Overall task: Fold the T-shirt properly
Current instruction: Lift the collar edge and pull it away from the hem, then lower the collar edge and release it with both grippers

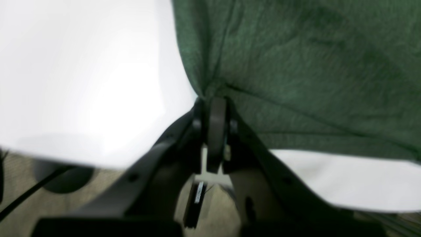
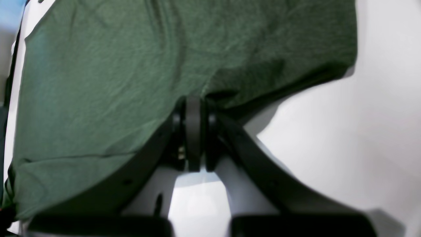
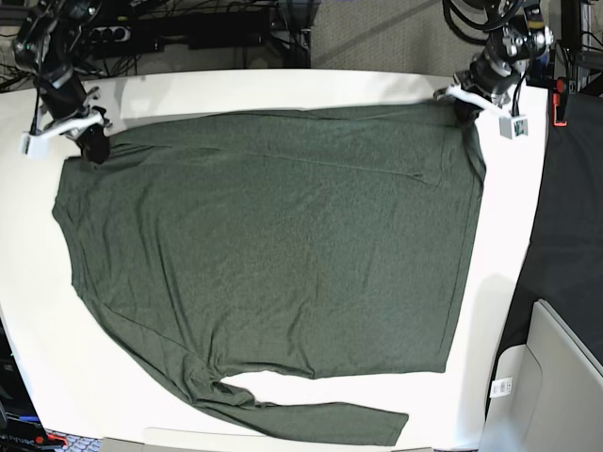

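White desk (image 3: 499, 311) fills most of the base view, with cables and dark equipment along the top edge of the frame. Spread flat across it lies the T-shirt (image 3: 273, 254), dark olive green, one long sleeve trailing along the bottom of the frame toward the lower middle. The left claw (image 3: 464, 108) sits at the upper right of the base view, pinched on the shirt's upper right corner; its wrist view shows the jaws closed tight on a bunched fold of fabric, the cloth fanning away to the upper right. The right claw (image 3: 91, 146) sits at the upper left, closed on the shirt's upper left corner, the fabric spreading above and left of it in its wrist view
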`<state>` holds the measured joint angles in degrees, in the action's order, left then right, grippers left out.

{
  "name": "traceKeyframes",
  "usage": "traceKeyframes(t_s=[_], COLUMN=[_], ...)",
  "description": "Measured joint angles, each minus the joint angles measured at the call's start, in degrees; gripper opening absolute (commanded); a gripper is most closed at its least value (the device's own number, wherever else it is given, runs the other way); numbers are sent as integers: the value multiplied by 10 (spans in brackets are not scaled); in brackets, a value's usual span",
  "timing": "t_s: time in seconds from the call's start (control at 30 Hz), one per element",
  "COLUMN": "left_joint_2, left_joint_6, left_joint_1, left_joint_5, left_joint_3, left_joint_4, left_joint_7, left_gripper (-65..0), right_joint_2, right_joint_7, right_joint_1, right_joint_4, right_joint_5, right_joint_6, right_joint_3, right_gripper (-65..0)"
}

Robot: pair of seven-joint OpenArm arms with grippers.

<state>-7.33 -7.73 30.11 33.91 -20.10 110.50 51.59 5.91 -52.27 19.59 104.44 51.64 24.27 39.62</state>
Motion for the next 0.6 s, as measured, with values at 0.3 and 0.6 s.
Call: traceKeyframes(t_s=[0.3, 0.6], left_joint_2=[-1, 1], left_joint_6=[-2, -3], left_joint_1=[23, -98], left_joint_5=[-1, 2], left_joint_3=[-17, -22], left_joint_4=[33, 30], left_joint_7=[-1, 10], left_gripper=[-650, -650], right_joint_2=[0, -1], right_joint_7=[-6, -7], right_joint_1=[24, -91], right_joint_4=[27, -43], right_joint_5=[10, -31], right_joint_6=[53, 55], right_joint_3=[15, 34], right_gripper=[-650, -650])
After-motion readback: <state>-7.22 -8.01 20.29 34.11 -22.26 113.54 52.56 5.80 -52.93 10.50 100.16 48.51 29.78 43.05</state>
